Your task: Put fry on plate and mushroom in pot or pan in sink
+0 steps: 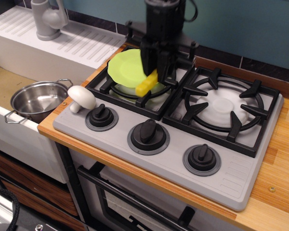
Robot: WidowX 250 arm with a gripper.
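My gripper [153, 73] is shut on the yellow fry [146, 83] and holds it in the air over the near right edge of the lime-green plate [126, 69]. The plate rests on the left burner. The mushroom [81, 97] lies on its side at the stove's front left corner, next to the left knob. The steel pot [36, 99] stands in the sink [5, 84], just left of the mushroom. The gripper's black fingertips are in view around the fry.
A grey stovetop [231, 173] with two black burner grates and three knobs [149, 133] along the front. The right burner [226, 107] is bare. A grey tap [47, 18] and white ribbed drainboard [82, 43] stand at the back left. A wooden counter edge runs on the right.
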